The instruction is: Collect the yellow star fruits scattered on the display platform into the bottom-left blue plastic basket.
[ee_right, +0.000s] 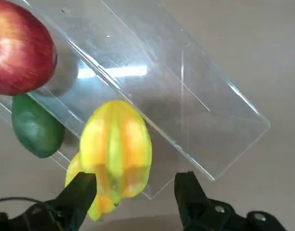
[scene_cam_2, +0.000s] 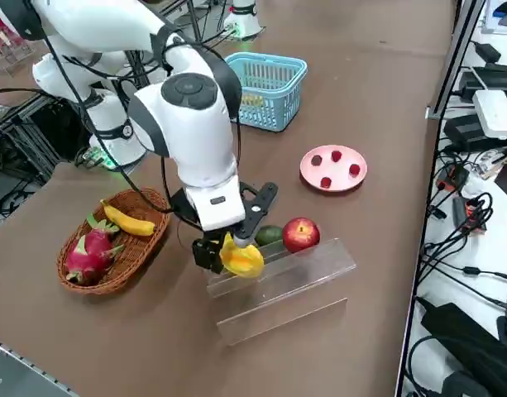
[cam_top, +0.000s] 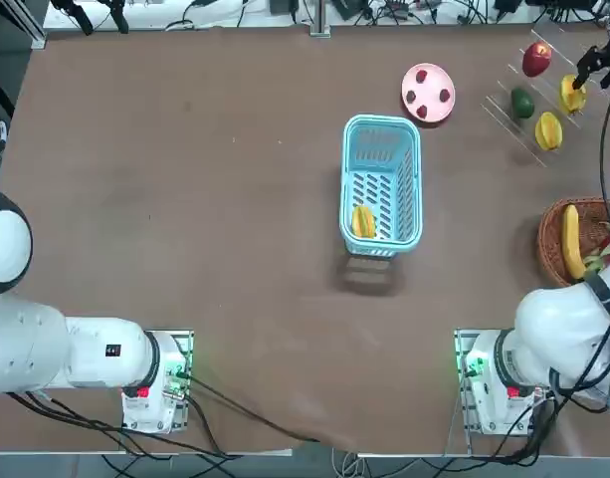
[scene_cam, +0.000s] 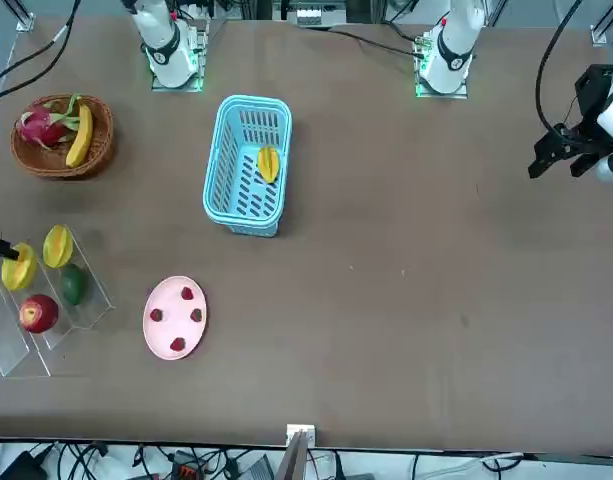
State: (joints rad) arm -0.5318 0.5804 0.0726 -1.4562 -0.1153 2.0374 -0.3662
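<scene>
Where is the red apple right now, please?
In the top view, the red apple sits at upper right on the clear rack, just beyond the green fruit.

Star fruits: one in basket, two on platform

Blue plastic basket [cam_top: 381, 121]: slotted, upright, mid-table. Inside, one yellow ridged star fruit [cam_top: 364, 221] lies lengthwise at the near-left corner. Display platform [ee_right: 219, 125]: clear, stepped, by the table's far-right corner. Two yellow star fruits, orange-tinged, ridged, rest toward its right edge: one [cam_top: 548, 130] nearer the robot, another [cam_top: 572, 95] farther.

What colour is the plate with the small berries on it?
Pink, clearest in the right side view.
</scene>
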